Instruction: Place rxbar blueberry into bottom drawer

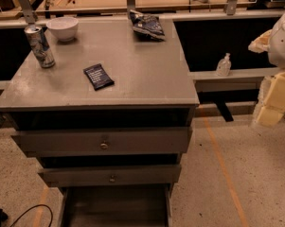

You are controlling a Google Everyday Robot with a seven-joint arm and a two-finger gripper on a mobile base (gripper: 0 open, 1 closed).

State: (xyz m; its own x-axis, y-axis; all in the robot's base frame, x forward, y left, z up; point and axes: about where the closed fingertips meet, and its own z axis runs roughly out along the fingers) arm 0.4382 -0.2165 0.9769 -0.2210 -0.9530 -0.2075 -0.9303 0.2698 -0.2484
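The rxbar blueberry (98, 76), a small flat dark navy bar with white text, lies flat on the grey cabinet top (142, 74), left of centre. The bottom drawer (114, 208) is pulled open at the lower edge of the view, and the part of its dark inside that shows holds nothing. My gripper (261, 82) hangs in the air at the right edge, beyond the cabinet's right side and well away from the bar. Its yellowish fingers (277, 94) stand apart and hold nothing.
On the cabinet top stand a drink can (40, 46) and a white bowl (62, 28) at the back left, and a wrinkly blue chip bag (147, 25) at the back. Two shallower drawers with brass knobs (104, 145) are above the bottom one. A small clear bottle (223, 65) stands on a ledge to the right. A black cable (23, 214) lies on the floor.
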